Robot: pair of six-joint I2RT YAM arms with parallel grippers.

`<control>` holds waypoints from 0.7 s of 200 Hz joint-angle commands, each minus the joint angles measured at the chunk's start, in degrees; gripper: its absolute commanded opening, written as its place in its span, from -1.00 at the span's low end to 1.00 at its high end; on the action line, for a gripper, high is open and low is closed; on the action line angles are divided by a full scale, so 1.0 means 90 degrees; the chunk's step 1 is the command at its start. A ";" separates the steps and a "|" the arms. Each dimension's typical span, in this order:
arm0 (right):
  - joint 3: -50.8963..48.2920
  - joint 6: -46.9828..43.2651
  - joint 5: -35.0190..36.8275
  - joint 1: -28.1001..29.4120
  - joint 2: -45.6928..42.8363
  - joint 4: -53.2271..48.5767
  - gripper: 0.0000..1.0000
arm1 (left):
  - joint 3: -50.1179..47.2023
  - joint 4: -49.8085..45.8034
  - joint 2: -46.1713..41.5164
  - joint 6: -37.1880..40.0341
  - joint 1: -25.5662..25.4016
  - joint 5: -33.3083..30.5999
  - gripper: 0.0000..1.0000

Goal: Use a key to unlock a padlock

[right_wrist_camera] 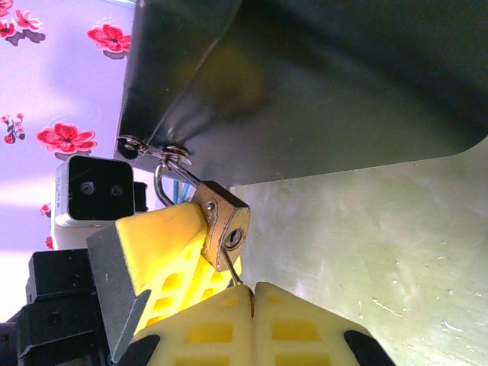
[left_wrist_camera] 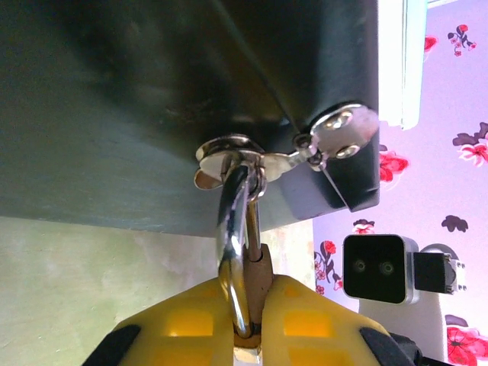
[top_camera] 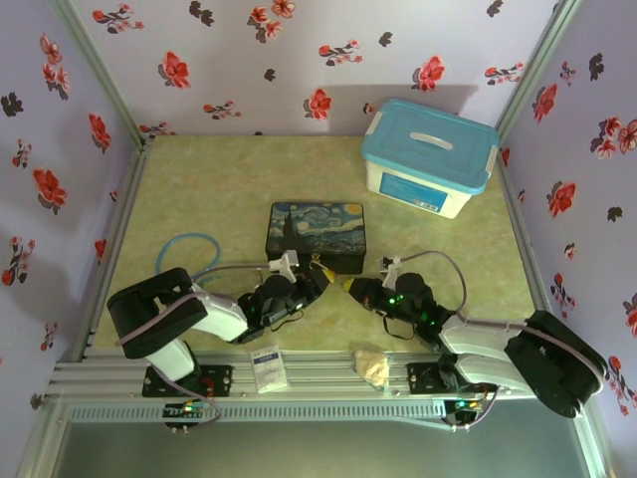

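The brass padlock (right_wrist_camera: 221, 221) hangs by its silver shackle (left_wrist_camera: 232, 229) from the hasp (right_wrist_camera: 171, 156) at the middle of the front of the starry-night tin (top_camera: 317, 234). My left gripper (left_wrist_camera: 255, 305) is shut on the padlock's body (left_wrist_camera: 261, 267), its yellow fingers (right_wrist_camera: 164, 252) on either side. My right gripper (right_wrist_camera: 252, 293) is shut on the thin key (right_wrist_camera: 231, 268), which sticks out of its fingertips. The key's tip meets the padlock's face at the edge of the keyhole; whether it is inside I cannot tell. The two grippers (top_camera: 317, 277) (top_camera: 350, 286) face each other in front of the tin.
A white box with a blue lid (top_camera: 428, 159) stands at the back right. Blue stethoscope tubing (top_camera: 184, 244) curls left of the tin. A white packet (top_camera: 267, 366) and a crumpled pale lump (top_camera: 373, 366) lie on the near rail. Flowered walls enclose the table.
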 commanded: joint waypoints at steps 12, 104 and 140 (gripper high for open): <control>0.0287 -0.0019 -0.0054 -0.0046 0.0228 0.0439 -1.00 | 0.0064 0.0664 -0.0046 -0.0020 0.0004 0.0080 -1.00; 0.0086 0.0370 -0.0701 -0.0358 0.1751 0.3193 -1.00 | 0.0083 0.0897 -0.0136 -0.0217 -0.0025 0.0366 -1.00; 0.0146 0.0338 -0.1195 -0.0397 0.2219 0.3696 -1.00 | 0.0065 0.1075 -0.0014 -0.0283 -0.0028 0.0389 -1.00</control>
